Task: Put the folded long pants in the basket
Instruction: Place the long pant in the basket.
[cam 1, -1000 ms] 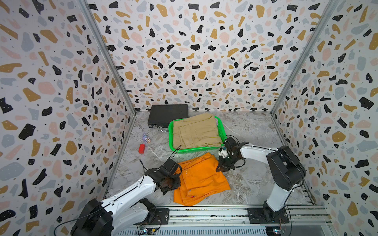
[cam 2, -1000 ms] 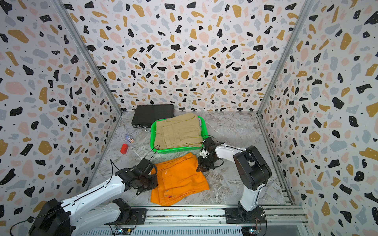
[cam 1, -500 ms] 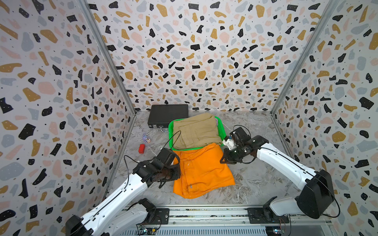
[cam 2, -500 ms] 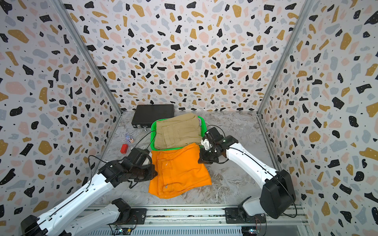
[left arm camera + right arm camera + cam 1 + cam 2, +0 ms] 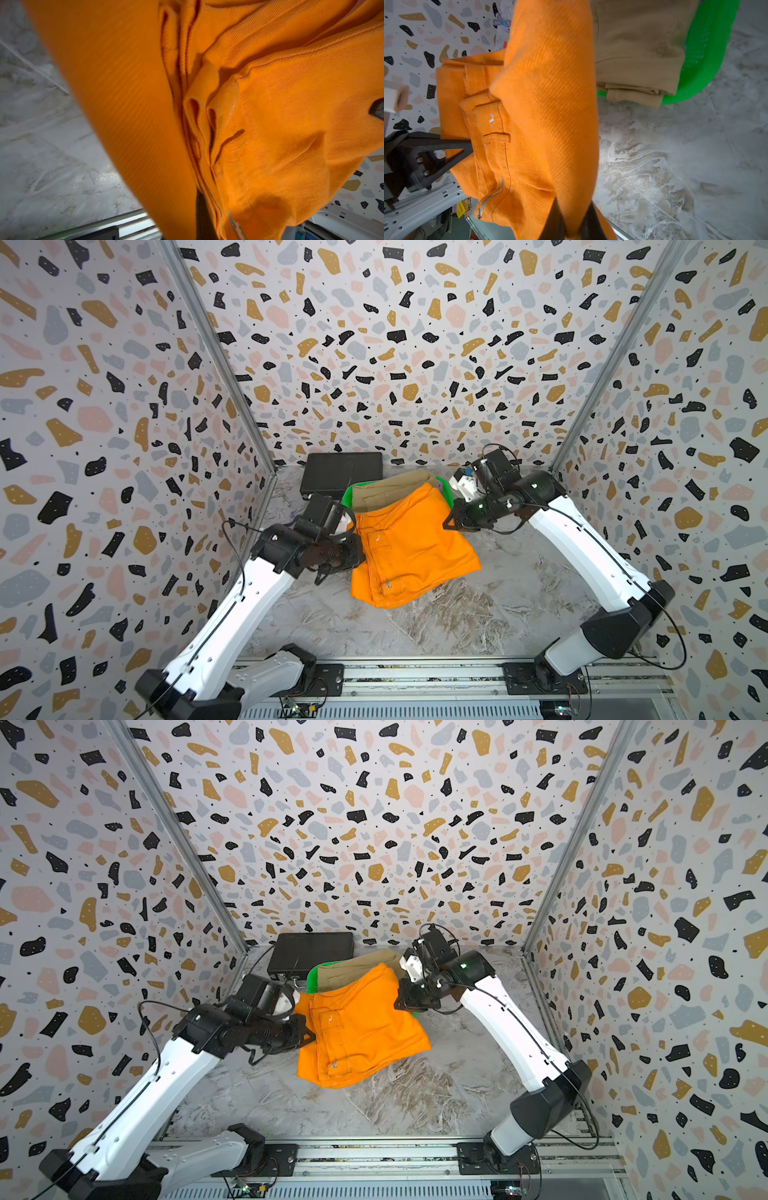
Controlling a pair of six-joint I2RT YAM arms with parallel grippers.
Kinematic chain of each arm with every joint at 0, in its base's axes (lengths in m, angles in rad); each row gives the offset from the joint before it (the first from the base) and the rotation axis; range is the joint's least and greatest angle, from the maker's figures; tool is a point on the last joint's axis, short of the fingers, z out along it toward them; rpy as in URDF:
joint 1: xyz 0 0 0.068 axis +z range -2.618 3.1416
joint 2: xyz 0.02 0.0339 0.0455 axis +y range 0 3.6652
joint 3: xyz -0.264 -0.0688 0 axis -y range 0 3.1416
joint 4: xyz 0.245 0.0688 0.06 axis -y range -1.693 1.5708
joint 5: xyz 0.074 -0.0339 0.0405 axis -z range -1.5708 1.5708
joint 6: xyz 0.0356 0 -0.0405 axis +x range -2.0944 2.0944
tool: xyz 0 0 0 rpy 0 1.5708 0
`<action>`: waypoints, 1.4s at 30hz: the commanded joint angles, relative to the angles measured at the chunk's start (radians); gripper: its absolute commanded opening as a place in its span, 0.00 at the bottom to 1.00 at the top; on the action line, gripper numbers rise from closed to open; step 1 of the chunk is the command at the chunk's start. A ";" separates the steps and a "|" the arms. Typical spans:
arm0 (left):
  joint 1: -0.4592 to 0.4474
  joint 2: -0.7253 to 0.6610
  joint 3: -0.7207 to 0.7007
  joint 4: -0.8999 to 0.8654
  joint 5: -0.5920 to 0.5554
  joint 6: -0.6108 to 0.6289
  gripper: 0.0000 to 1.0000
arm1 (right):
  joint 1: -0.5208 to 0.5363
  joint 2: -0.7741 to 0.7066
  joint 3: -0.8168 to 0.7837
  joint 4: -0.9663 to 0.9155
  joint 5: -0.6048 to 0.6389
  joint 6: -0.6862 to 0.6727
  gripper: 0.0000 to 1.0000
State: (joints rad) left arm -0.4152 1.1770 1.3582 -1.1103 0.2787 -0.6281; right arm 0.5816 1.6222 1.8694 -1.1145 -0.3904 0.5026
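Orange pants (image 5: 411, 547) hang mid frame, held up at 2 sides. Left gripper (image 5: 360, 552) pinches the left edge & right gripper (image 5: 448, 524) pinches the right edge, both clamped tight. The top edge covers pt of the green basket (image 5: 347, 497) just above, w/ tan pants (image 5: 392, 489) inside. The low edge hangs clear of the floor.

Top views: you look down from high in front; both share the whole desk (image 5: 415, 635).
Wrist views: each shows you the orange pants (image 5: 270, 124) from very close.
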 commanded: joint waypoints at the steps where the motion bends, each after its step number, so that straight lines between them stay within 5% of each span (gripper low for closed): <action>1: 0.080 0.087 0.139 -0.008 0.108 0.119 0.00 | -0.035 0.081 0.168 0.012 -0.008 -0.014 0.00; 14: 0.260 0.585 0.459 -0.020 0.191 0.260 0.00 | -0.111 0.462 0.539 -0.005 -0.003 0.012 0.00; 20: 0.271 0.777 0.569 -0.019 0.171 0.293 0.00 | -0.126 0.553 0.549 -0.004 0.056 -0.006 0.00; 25: 0.271 0.888 0.598 -0.017 0.182 0.305 0.00 | -0.128 0.561 0.408 0.064 0.110 -0.023 0.00; 34: 0.271 0.890 0.521 0.081 0.140 0.287 0.00 | -0.151 0.577 0.290 0.154 0.178 -0.052 0.00; 42: 0.272 0.722 0.454 0.194 0.114 0.236 0.00 | -0.152 0.466 0.322 0.173 0.206 -0.067 0.00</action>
State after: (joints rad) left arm -0.1413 1.9945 1.8160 -1.0161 0.4126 -0.3706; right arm 0.4389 2.1979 2.1517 -0.9798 -0.2443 0.4587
